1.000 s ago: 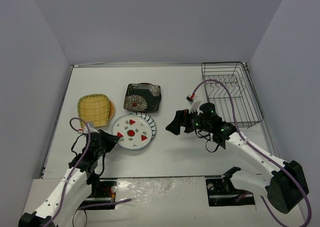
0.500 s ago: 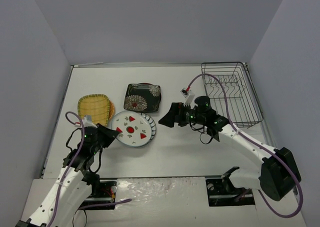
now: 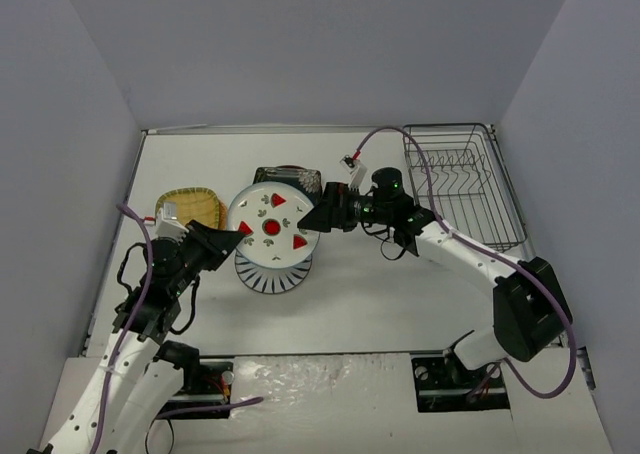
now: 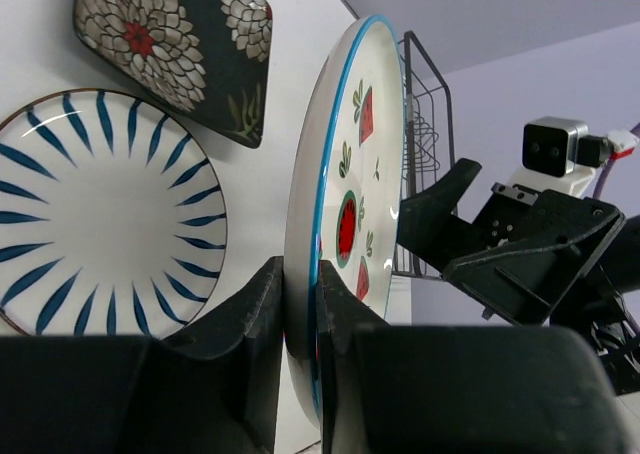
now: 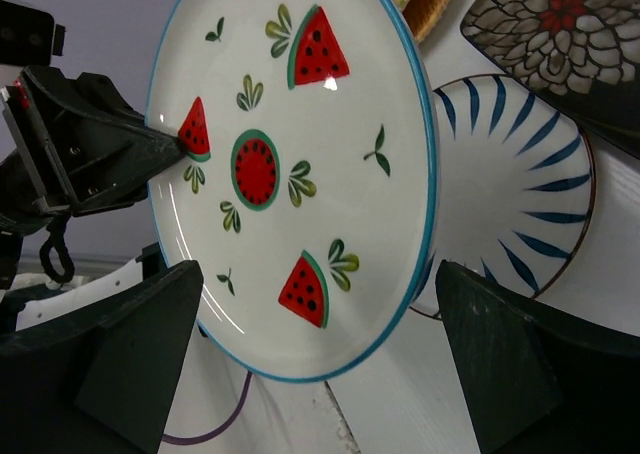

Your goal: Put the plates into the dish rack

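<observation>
My left gripper (image 3: 232, 242) is shut on the rim of the white watermelon plate (image 3: 270, 224) and holds it on edge above the table; the grip shows in the left wrist view (image 4: 300, 274). My right gripper (image 3: 318, 217) is open, its jaws spread either side of the plate's face (image 5: 290, 174) without touching it. The striped plate (image 3: 272, 274) lies flat below. The black floral plate (image 3: 295, 181) lies behind. The yellow woven plate (image 3: 190, 206) sits on the orange-brown plate (image 3: 223, 212) at the left. The dish rack (image 3: 462, 184) stands at the far right, holding no plates. The red-rimmed beige plate is not clearly seen.
Grey walls close in the white table (image 3: 380, 294) on three sides. The right arm's purple cable (image 3: 400, 139) arcs over the rack's left edge.
My left gripper has lifted the watermelon plate off the striped plate and tipped it up on edge. My right gripper has moved left until its open jaws flank the plate.
</observation>
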Controlling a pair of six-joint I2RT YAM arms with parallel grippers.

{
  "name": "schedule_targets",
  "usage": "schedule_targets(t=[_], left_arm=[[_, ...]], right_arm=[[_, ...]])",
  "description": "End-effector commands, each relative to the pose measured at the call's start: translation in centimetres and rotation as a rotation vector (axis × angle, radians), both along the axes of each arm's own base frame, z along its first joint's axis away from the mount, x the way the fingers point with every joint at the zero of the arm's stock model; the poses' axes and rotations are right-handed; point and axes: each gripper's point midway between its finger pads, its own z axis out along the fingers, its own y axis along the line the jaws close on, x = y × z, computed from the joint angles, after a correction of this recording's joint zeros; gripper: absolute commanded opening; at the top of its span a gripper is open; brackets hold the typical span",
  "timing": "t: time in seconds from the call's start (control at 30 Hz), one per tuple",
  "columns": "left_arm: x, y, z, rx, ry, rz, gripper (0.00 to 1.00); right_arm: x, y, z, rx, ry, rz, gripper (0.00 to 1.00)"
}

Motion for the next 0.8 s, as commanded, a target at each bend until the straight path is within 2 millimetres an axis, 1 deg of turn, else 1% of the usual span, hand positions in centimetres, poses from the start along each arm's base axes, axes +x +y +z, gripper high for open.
schedule_targets(t=[0.0,0.1,0.13,0.27,0.37,0.5,0.57,0.6,0.67,0.7,0.73,0.77], left_arm=[[-0.1,-1.3,11.2,-0.149,-0.321,-0.07,0.0],[-0.2,-1.5,11.7,-0.158,-0.332,-0.085,0.0],[-0.3,-1.6,12.1,-0.169,-0.346,-0.092,0.0],[-0.4,-1.8,13.0,-0.182,-0.369,-0.1,0.0],[-0.4,-2.1,13.4,-0.191,-0.38,-0.124,0.0],[-0.5,-2.4,13.9,-0.194,-0.395,-0.141,0.0],[-0.4,-2.4,13.8,-0.187,-0.395,-0.142,0.0],[-0.5,-2.4,13.7,-0.185,-0.394,-0.142,0.0],[-0.4,-2.4,13.4,-0.178,-0.387,-0.142,0.0],[-0.4,-2.4,13.2,-0.174,-0.384,-0.141,0.0],[-0.3,-2.3,12.9,-0.168,-0.376,-0.139,0.0],[-0.2,-2.3,12.6,-0.165,-0.368,-0.137,0.0]], right_arm=[[0.1,1.9,5.1,0.138,-0.097,0.093,1.0],[0.2,2.2,5.4,0.153,-0.091,0.105,1.0],[0.1,2.3,5.7,0.167,-0.094,0.114,1.0],[0.1,2.4,5.7,0.172,-0.088,0.121,0.94],[0.0,2.5,5.8,0.176,-0.085,0.123,0.88],[-0.1,2.5,6.1,0.186,-0.088,0.127,0.77],[-0.1,2.5,6.3,0.191,-0.091,0.127,0.64],[-0.2,2.4,6.6,0.194,-0.095,0.128,0.59],[-0.2,2.3,7.1,0.201,-0.106,0.122,0.43],[-0.3,2.2,7.3,0.202,-0.111,0.121,0.38],[-0.2,2.1,7.4,0.203,-0.117,0.115,0.29],[-0.2,1.8,7.8,0.206,-0.124,0.108,0.22]])
